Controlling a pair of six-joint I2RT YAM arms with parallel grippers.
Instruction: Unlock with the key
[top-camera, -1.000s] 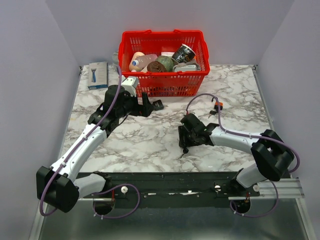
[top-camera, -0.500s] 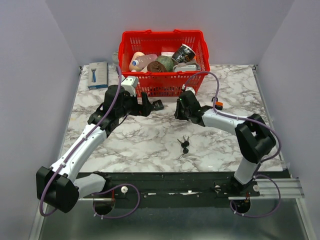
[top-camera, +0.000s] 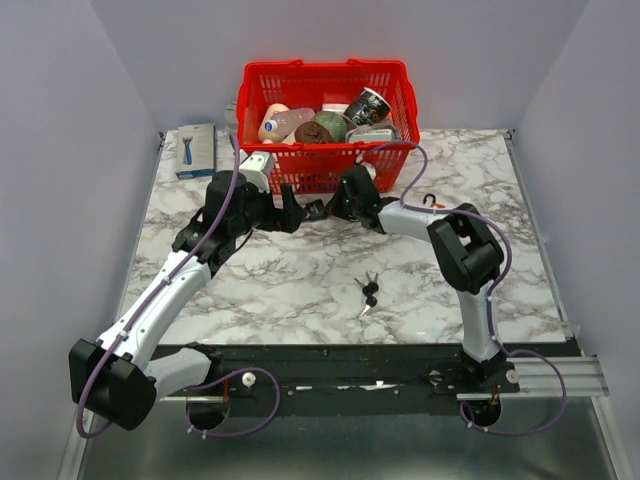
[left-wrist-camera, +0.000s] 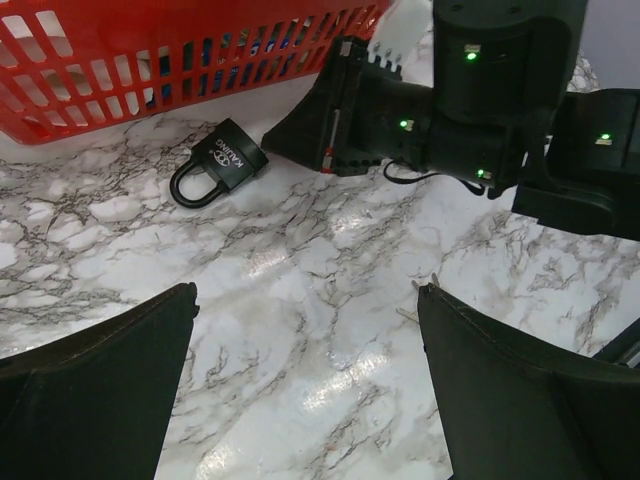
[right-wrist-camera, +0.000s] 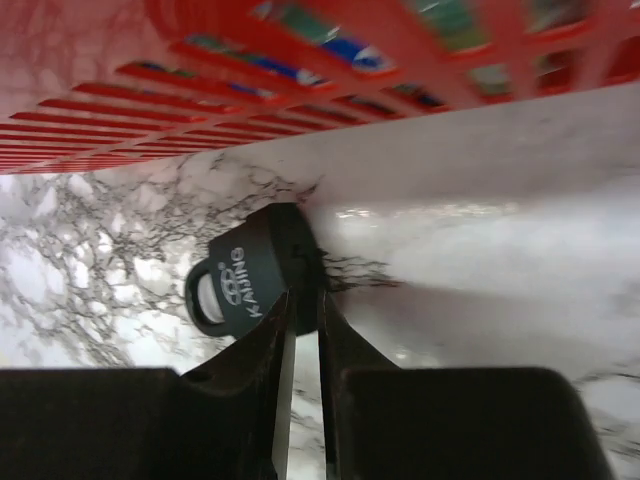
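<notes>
The black padlock lies flat on the marble just in front of the red basket. A bunch of keys lies loose on the table's middle, apart from both grippers. My right gripper points left along the table. Its jaws are drawn to a narrow slit and its tips are against the padlock's body end. My left gripper hovers wide open just left of the padlock, with only bare marble between its fingers.
The red basket, full of groceries, stands right behind the padlock. A boxed blue razor lies at the back left. A small black and orange hook sits behind the right arm.
My right gripper left the keys on the table, swung left to the padlock, and narrowed its jaws on the way. The left arm stayed still.
</notes>
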